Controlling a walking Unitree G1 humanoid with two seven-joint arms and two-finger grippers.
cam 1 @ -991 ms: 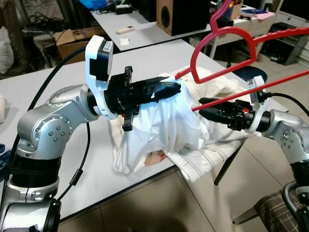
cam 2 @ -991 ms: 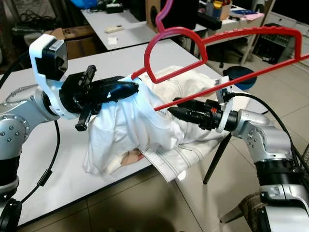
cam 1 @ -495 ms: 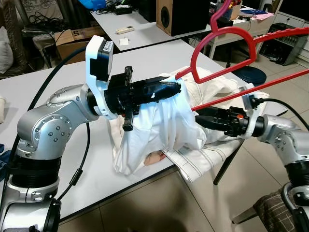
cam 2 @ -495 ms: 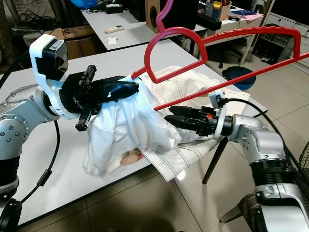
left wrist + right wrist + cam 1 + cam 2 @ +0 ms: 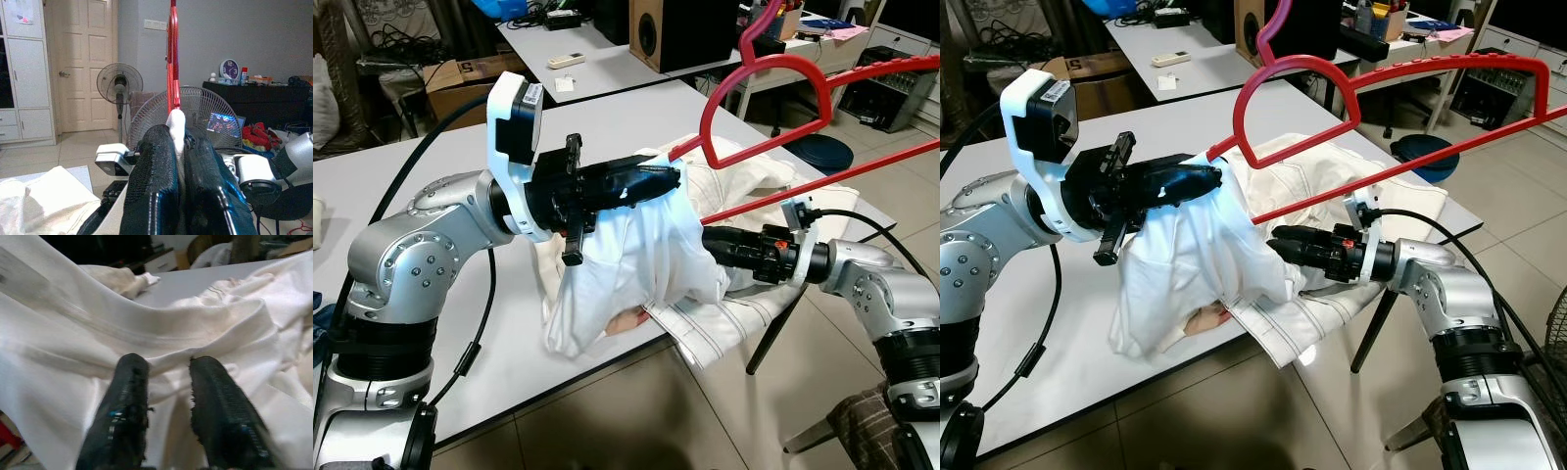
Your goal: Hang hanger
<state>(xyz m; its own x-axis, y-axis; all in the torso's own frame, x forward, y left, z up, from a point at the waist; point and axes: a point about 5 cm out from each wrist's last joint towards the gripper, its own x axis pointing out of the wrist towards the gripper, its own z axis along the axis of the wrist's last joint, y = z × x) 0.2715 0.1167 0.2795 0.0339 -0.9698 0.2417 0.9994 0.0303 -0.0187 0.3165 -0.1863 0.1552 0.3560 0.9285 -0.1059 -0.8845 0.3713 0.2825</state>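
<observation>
Right tool (image 5: 1281,242) now lower and further left, open at white garment (image 5: 636,255). Left tool (image 5: 668,176) clamped on cloth and red hanger (image 5: 773,88), centre frame. Dressing unfinished; hanging still ahead.

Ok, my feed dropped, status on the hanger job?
Left gripper shut on red hanger tip and white shirt, held above table. Right gripper open, nosing into the shirt's folds. Most of the shirt bunched below hanger.
</observation>
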